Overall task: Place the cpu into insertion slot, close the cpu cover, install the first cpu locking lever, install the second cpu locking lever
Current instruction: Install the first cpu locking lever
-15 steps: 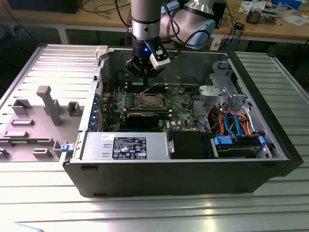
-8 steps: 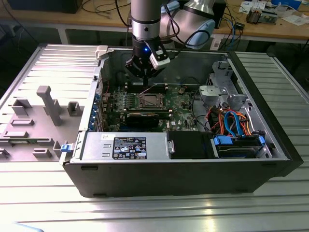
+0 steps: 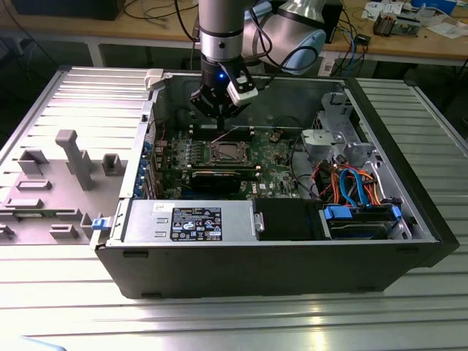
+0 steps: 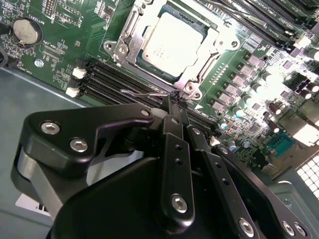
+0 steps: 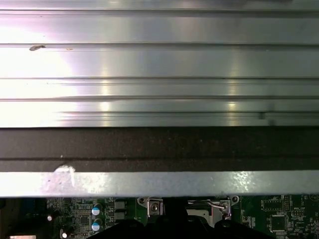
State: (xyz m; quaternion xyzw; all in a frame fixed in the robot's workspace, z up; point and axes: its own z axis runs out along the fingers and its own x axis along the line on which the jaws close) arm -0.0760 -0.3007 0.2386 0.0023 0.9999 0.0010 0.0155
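One computer case (image 3: 278, 256) lying open on one ribbed metal table (image 3: 219, 314), one robot arm (image 3: 223, 29) with one gripper (image 4: 174, 102) reaching in. Inside: one green motherboard (image 3: 278, 157), one cpu (image 4: 172, 42) in one insertion slot (image 4: 127, 47) with one cpu cover (image 4: 212, 42) down around it, one coin battery (image 4: 26, 31). One power supply box (image 3: 190, 223), one blue-fronted drive bay (image 3: 362, 219), two thin wire locking levers (image 4: 144, 92).

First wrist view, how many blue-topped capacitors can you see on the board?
2. One blue-topped capacitor stands right beside the second blue-topped capacitor, on the green circuit board near the socket. Others may be hidden beyond the strip of board shown.
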